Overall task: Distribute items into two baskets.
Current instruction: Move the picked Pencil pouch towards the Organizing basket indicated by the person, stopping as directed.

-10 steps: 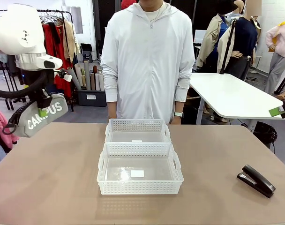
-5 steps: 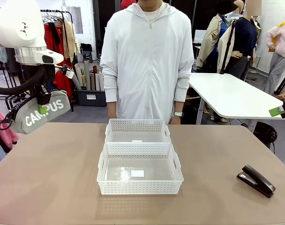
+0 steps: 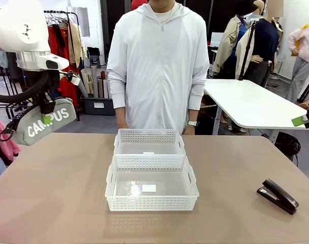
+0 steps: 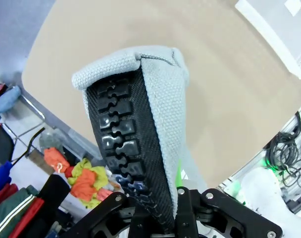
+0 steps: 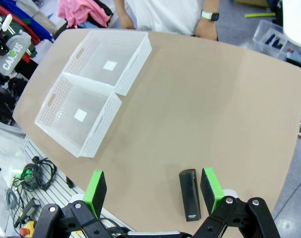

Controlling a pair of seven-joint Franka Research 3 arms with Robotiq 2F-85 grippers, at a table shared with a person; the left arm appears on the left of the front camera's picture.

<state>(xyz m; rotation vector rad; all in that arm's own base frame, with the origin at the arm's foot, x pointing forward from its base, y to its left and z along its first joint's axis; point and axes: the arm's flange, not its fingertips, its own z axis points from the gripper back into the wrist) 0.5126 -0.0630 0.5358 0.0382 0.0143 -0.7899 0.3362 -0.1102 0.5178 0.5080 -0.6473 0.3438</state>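
- L gripper [image 3: 46, 121] is clamped on the pouch [image 3: 62, 116] and holds it in the air off the table's left edge, well apart from both baskets.
- Pouch: grey soft fabric, white "CAMPUS" print, black trim. It hangs tilted, right end higher. In my L wrist cam a black ridged strip runs up its narrow side from between the fingers [image 4: 182, 208].
- R gripper [image 5: 153, 191] is spread wide and holds nothing, green pads well apart, up above the table's right side.
- Stapler [image 3: 277, 195]: black, lies flat on the table near the front-right corner, well apart from the baskets. In R wrist cam it sits just beside one green pad, down on the tabletop.
- Near basket [image 3: 152, 203]: white, lattice walls, handle cutouts, looks the larger. One white label inside.
- Far basket [image 3: 148, 135]: same make, looks smaller, touches the near one's back wall, label inside too.
- Table [image 3: 53, 193]: tan, matte.
- Person [image 3: 159, 66] in a white zip jacket stands at the far edge behind the baskets, arms down, watch [image 3: 193, 123] on one wrist.
- Room: clothes rack [image 3: 58, 46] w/ red garments behind on the left, white table [image 3: 251, 104] behind on the right.
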